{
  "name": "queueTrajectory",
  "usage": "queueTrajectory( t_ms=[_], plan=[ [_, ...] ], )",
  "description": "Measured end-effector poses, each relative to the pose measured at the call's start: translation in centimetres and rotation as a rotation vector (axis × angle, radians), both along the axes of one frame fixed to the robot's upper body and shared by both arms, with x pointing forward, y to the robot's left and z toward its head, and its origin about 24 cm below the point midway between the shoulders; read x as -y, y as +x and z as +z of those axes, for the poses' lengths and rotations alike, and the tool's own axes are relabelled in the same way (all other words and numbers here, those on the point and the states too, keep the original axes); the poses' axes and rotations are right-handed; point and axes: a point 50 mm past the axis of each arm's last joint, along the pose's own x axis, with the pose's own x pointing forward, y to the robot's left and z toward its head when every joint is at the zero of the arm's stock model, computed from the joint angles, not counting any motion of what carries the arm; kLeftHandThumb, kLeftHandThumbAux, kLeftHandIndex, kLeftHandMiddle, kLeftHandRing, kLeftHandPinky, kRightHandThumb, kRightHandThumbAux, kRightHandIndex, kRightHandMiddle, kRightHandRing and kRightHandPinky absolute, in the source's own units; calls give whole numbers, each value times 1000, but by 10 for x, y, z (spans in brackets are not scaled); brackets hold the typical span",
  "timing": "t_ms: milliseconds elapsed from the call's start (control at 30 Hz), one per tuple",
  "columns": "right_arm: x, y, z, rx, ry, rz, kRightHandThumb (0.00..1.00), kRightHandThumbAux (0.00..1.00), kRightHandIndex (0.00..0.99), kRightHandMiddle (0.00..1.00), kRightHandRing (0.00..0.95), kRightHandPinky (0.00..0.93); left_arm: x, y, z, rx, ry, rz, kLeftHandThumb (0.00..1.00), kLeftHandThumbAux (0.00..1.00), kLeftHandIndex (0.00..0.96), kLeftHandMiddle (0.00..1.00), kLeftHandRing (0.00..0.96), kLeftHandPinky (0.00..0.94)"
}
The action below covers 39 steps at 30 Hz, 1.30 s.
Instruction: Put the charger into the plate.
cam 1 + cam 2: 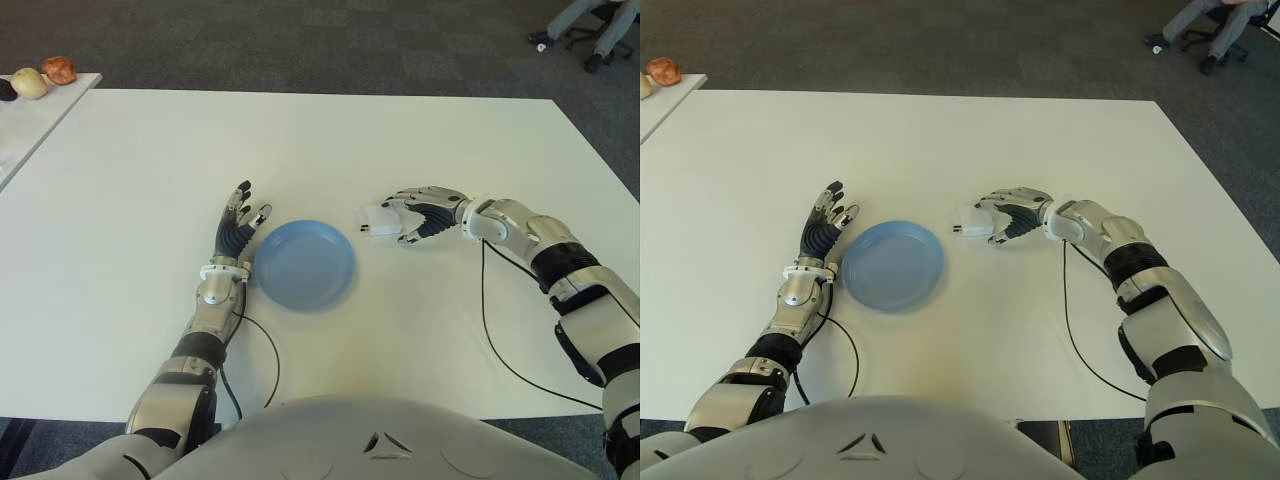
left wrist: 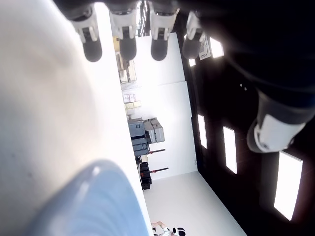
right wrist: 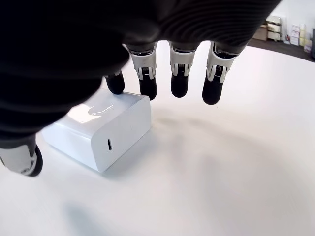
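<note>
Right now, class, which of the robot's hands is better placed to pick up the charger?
Right. The right hand hovers at the charger, fingers open. The left hand is beside the plate.

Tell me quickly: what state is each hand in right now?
Left hand: open, holding nothing, beside the plate.
Right hand: open over the charger, not yet gripping it.

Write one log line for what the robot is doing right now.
right hand: fingers open over small white plastic charger on white table, not lifted | round blue plate: empty | left hand: open beside plate
</note>
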Motion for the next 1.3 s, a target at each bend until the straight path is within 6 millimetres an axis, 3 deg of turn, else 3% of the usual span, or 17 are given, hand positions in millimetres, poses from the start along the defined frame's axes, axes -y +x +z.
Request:
queueTrajectory(
  t_ms=[200,1300],
  plan=[
    [1,-12,4,-16,-9,-48,221,462,0,0,3,128,-1,0,-1,-2,1,0,0,525,0,27,25,28],
    [-1,-50,3,-8,62,-170,253,444,0,0,36,197,-2,1,0,3,7,-2,0,516,0,36,38,46]
  ],
)
